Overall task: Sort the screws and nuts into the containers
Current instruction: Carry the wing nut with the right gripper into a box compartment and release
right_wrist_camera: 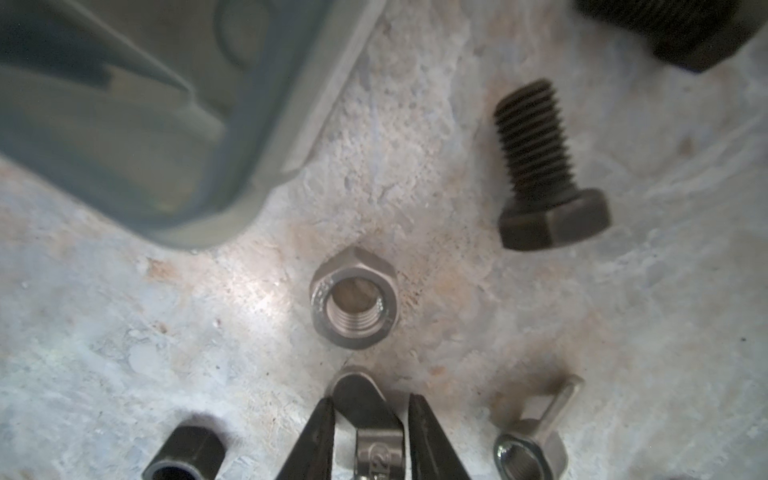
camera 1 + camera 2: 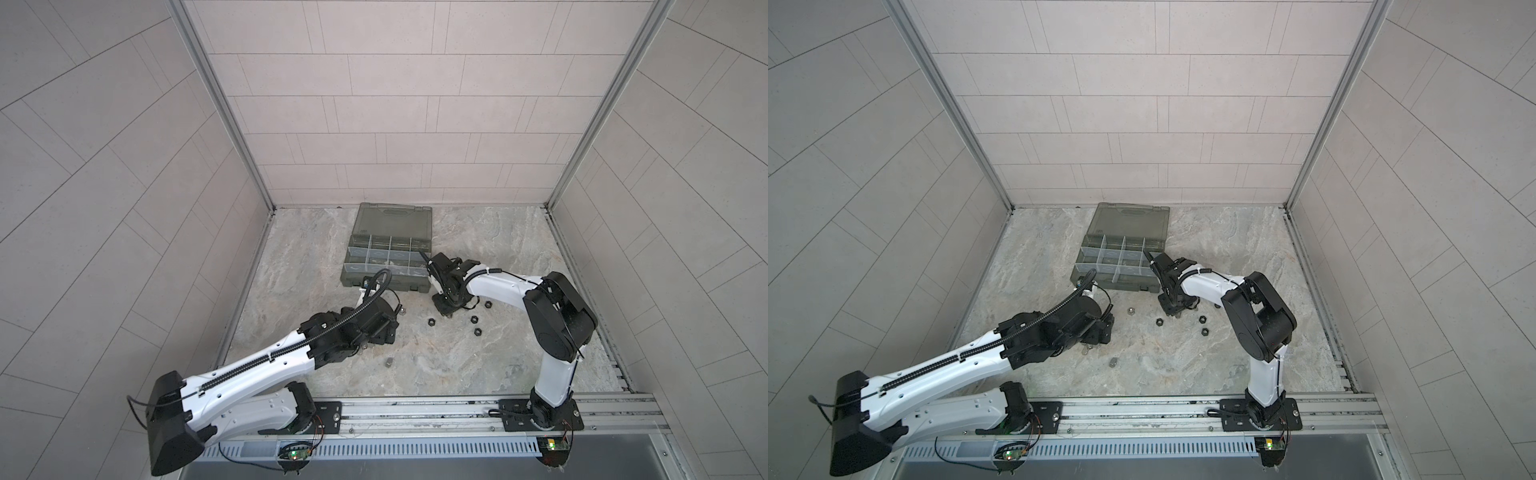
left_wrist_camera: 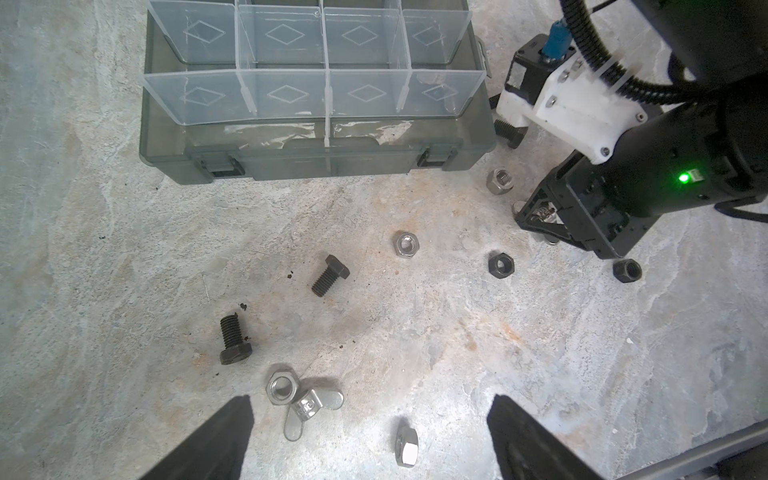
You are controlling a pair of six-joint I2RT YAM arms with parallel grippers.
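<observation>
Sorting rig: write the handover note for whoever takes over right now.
Left claw: open, empty, above the mottled grey table.
Right claw: low, fingers either side of a silver wing nut; grip unconfirmed.
Black hex-head bolts, black hex nuts and silver hex nuts lie loose before the open translucent grey-green plastic organizer case.
Done: no part clearly visible in its cells.
Left: sort everything.
</observation>
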